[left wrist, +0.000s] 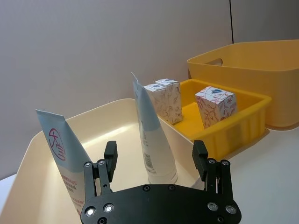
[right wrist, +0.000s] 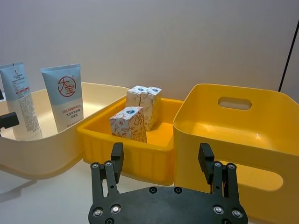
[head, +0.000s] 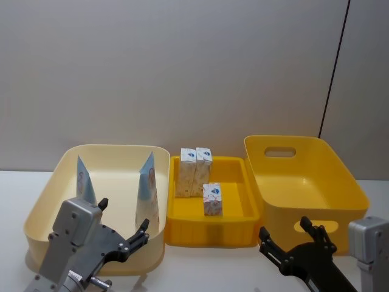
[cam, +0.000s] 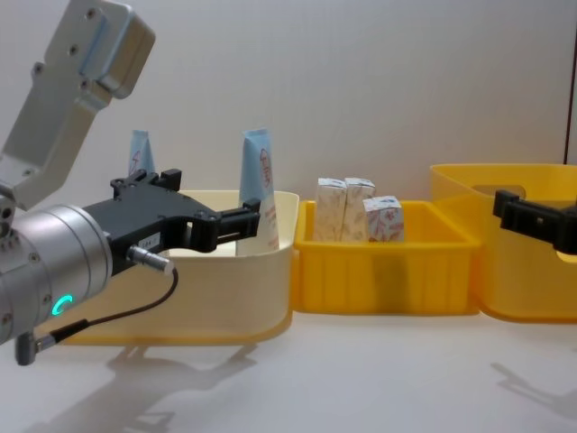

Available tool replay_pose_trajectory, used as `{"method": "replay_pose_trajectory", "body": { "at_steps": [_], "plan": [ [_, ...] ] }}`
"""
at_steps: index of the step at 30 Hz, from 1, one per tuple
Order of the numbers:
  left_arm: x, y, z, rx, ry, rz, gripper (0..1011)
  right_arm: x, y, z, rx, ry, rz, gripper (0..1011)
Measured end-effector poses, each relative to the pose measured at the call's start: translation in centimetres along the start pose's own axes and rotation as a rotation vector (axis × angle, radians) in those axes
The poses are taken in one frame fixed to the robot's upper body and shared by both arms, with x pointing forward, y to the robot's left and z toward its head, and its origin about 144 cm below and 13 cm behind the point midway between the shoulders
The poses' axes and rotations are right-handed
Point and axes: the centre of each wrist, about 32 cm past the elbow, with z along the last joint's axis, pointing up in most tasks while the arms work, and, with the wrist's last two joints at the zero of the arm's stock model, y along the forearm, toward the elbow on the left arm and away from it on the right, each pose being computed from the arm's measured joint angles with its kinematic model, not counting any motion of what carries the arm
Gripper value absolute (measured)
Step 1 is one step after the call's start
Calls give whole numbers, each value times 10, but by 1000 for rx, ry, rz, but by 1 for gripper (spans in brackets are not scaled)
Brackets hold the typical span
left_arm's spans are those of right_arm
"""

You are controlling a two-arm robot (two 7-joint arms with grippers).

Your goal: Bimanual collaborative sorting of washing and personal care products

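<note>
Two pale blue and white squeeze tubes stand upright in the cream bin on the left. Three small white cartons stand in the small yellow tray in the middle. My left gripper hovers open and empty over the cream bin's near rim, just in front of the right-hand tube. The right gripper is open and empty too, low in front of the large yellow bin, with the cartons ahead to its left.
The three containers stand side by side in a row, touching or nearly so, against a plain grey wall. The large yellow bin has nothing in it. White tabletop lies bare in front of the row.
</note>
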Motion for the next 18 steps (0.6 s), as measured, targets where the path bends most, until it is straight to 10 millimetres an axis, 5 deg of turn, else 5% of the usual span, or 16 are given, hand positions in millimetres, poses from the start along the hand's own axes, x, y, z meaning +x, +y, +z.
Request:
{"method": "replay_pose_trajectory", "body": {
  "at_steps": [18],
  "plan": [
    [0, 0, 0, 0, 0, 0, 1001, 0, 0, 0, 0, 0, 0, 1001]
  ]
}}
